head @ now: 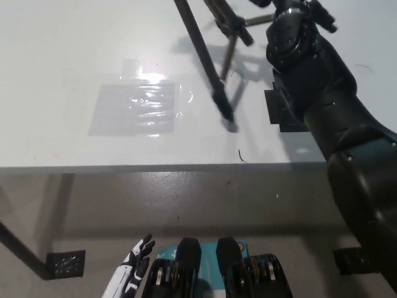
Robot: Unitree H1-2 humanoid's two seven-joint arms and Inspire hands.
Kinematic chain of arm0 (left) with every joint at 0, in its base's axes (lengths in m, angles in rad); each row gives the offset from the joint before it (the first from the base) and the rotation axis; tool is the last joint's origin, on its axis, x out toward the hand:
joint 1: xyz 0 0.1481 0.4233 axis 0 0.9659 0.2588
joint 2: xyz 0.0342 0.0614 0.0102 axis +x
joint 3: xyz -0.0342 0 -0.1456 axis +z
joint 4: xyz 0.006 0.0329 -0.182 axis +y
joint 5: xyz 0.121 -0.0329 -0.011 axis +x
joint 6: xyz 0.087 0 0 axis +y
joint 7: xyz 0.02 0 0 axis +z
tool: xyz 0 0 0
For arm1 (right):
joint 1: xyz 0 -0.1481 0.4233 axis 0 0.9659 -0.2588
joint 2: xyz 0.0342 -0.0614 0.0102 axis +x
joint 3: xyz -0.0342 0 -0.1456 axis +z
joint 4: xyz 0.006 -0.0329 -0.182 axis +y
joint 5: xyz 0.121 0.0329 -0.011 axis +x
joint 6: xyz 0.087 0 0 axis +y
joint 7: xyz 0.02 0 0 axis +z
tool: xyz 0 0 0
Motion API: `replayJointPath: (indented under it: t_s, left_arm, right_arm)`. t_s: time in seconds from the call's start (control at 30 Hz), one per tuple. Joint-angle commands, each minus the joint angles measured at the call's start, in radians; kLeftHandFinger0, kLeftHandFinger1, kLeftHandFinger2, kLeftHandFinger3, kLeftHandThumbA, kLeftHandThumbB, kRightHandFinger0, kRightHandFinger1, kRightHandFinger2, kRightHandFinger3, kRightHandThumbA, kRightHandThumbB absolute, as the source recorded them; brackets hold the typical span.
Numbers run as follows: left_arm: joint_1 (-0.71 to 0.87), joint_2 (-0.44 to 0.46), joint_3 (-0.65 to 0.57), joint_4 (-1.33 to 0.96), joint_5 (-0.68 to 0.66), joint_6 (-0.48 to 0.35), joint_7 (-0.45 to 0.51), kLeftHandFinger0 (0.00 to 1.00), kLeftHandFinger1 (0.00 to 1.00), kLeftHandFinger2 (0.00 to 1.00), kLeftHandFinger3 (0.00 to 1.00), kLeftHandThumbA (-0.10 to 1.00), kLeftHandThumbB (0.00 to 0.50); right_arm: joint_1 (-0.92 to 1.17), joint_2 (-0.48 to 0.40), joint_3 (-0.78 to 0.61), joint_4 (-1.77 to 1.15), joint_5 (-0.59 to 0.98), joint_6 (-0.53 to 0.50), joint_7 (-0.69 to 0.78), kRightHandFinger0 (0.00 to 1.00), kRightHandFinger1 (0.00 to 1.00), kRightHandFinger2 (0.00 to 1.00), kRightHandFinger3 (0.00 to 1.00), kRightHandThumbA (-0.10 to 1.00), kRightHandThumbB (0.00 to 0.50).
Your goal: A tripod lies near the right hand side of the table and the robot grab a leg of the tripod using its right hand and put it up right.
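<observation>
White and glossy, the counter point(74, 56) filled the upper half of the head view, with a bright glare patch on a rectangular clear film point(136, 108) lying flat near its middle. Below the counter's front edge a grey floor point(186, 198) showed, with a dark counter leg and its black foot plate point(67, 264) at the lower left. The tripod point(214, 37) stood raised off the counter at the upper right rather than lying flat: one dark leg ran down from the top edge at a slant, and its foot point(226, 115) touched the counter just right of the film, casting a small shadow beside it. A second, shorter leg point(229, 53) and a cross brace showed behind it, and the upper part of the tripod ran out of the picture at the top. The black right hand point(294, 28) was up at the top right, against the tripod's legs, with the black arm reaching in from the lower right; whether its fingers were clamped on a leg could not be told, since the wrist and arm hid them. The white left hand point(133, 267) rested low at the bottom left, well below the counter's edge, its dark-tipped fingers spread apart and holding nothing.
</observation>
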Motion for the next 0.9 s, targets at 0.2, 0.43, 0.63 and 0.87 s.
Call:
replayJointPath:
  t_s: [0.2,0.43,0.63,0.87]
  left_arm:
    - [0.022,0.011,-0.013,-0.032,0.003,-0.055,-0.017,1.00,1.00,1.00,1.00,1.00,0.414]
    - [0.022,0.007,-0.012,-0.040,0.007,-0.039,-0.010,1.00,1.00,1.00,1.00,1.00,0.447]
    - [0.013,0.007,-0.012,-0.027,-0.001,-0.067,-0.011,1.00,1.00,1.00,1.00,1.00,0.419]
    - [0.006,0.006,-0.008,-0.043,-0.007,-0.048,-0.014,1.00,1.00,1.00,1.00,1.00,0.411]
  right_arm:
    - [-0.134,0.078,-0.277,-0.150,0.340,-0.180,-0.100,0.00,0.01,0.43,0.63,-0.10,0.039]
    - [-0.022,0.109,-0.316,-0.086,0.378,-0.253,-0.073,0.00,0.00,0.39,0.57,-0.10,0.024]
    - [0.065,0.113,-0.270,0.011,0.344,-0.261,-0.151,0.05,0.32,0.74,0.86,-0.10,0.113]
    - [0.142,0.101,-0.190,0.046,0.328,-0.314,-0.152,0.00,0.02,0.34,0.09,-0.10,0.127]
